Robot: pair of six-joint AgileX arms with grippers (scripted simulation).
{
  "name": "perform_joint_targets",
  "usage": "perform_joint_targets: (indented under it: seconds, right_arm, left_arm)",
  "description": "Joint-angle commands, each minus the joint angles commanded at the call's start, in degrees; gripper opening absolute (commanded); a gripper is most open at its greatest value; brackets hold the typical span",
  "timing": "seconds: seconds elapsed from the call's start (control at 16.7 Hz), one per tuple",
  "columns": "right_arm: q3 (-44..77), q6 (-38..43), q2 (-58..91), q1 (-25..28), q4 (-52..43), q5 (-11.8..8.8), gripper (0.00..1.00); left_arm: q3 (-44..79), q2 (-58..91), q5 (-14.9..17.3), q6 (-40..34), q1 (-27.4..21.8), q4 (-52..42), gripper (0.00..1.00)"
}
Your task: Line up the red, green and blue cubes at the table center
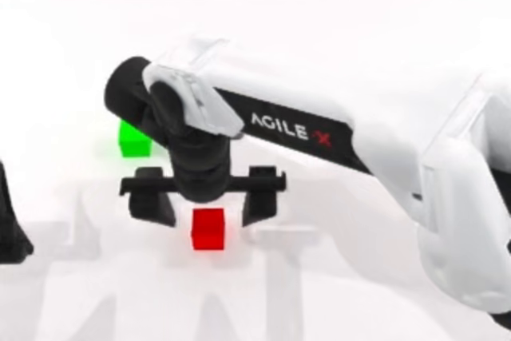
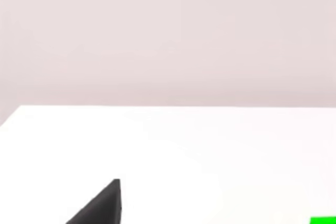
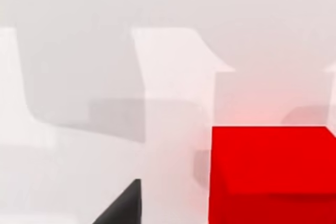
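Note:
The red cube sits on the white table near its middle. My right gripper hangs open just above it, one finger on either side of the cube's far edge. The right wrist view has the red cube large and close, beside one dark fingertip. The green cube lies farther back and to the left, partly hidden under the right arm's wrist; a sliver of the green cube also shows in the left wrist view. The blue cube is out of view.
My left arm stays parked at the table's left edge, with one of its fingertips in its wrist view. The right arm's white link stretches across the table from the right.

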Motion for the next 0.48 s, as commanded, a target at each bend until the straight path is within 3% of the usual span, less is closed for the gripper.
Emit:
perform_joint_targets:
  seconds: [0.48]
  right_arm:
    - [0.98, 0.06, 0.18, -0.05, -0.98, 0.01, 1.0]
  left_arm:
    - [0.0, 0.0, 0.0, 0.0, 0.0, 0.0, 1.0]
